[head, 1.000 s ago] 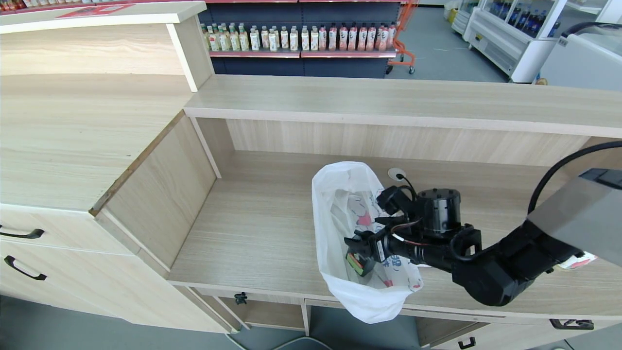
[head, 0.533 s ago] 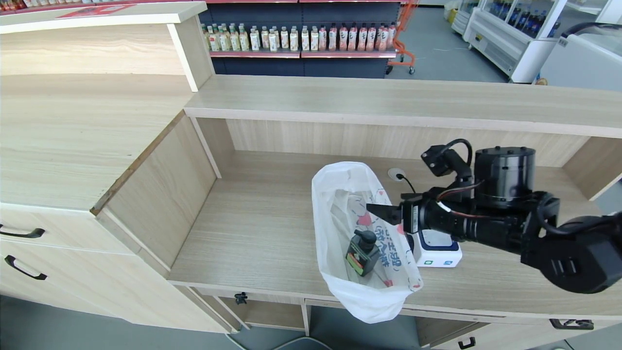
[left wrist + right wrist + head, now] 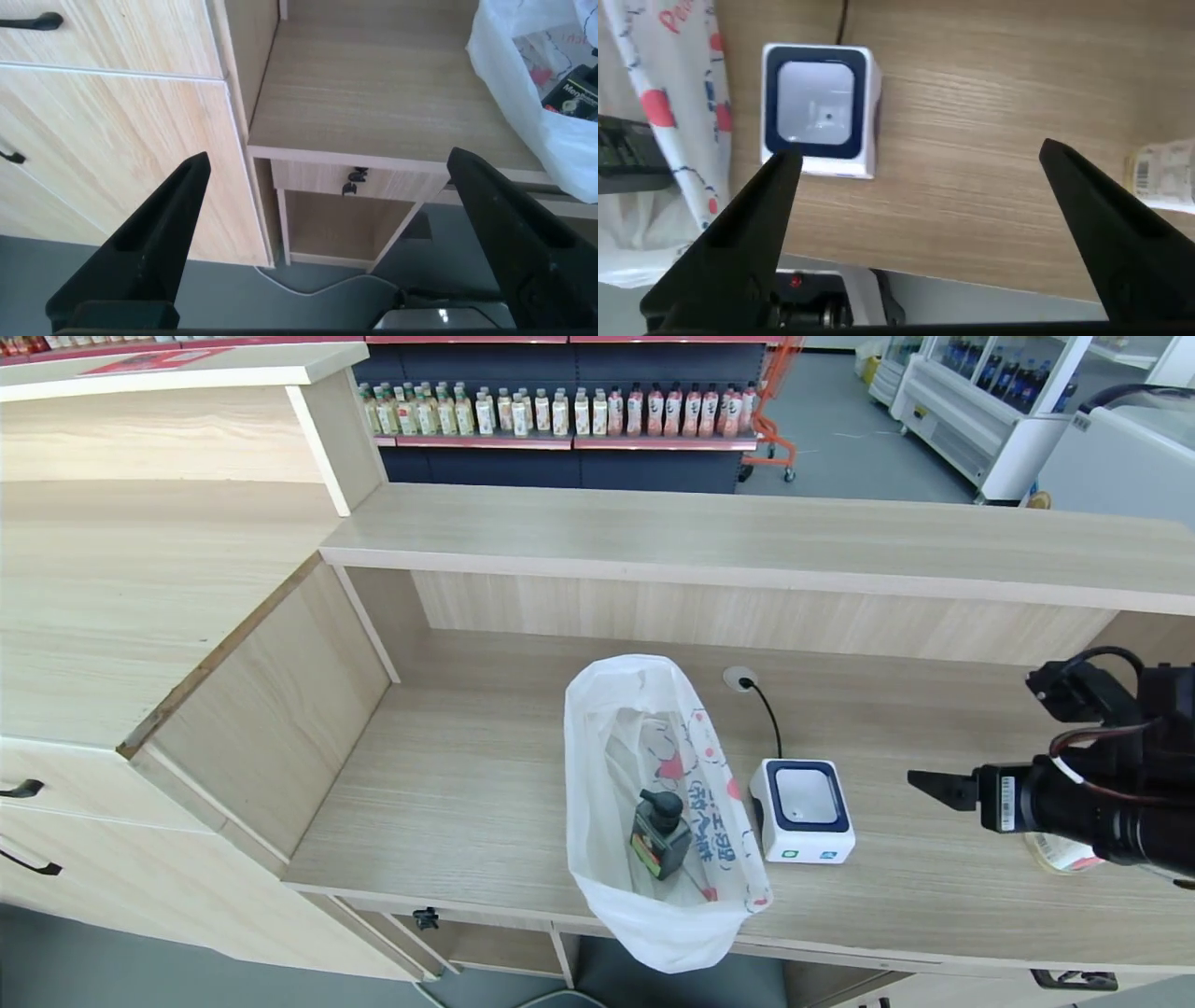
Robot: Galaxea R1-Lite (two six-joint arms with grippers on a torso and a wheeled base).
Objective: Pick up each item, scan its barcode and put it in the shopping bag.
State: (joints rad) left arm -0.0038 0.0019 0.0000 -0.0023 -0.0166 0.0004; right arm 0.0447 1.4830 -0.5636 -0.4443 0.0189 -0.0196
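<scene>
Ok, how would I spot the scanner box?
Look at the low wooden counter and find the white shopping bag at its front edge. Right beside it sits the scanner: a small white box with a dark-framed window on top and a black cable.

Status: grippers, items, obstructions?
Left gripper and right gripper open, empty. Dark pump bottle inside white plastic shopping bag. Pale labelled item waiting on wooden counter, unobstructed.

Before me a pale wood counter (image 3: 485, 775) fills the middle of the frame, a raised ledge (image 3: 747, 537) along its far side and black-handled drawers (image 3: 56, 803) at lower left. Along the top edge stands a dark shelf of bottles (image 3: 560, 411), with grey floor (image 3: 840, 439) and white freezers (image 3: 971, 420) at upper right.
</scene>
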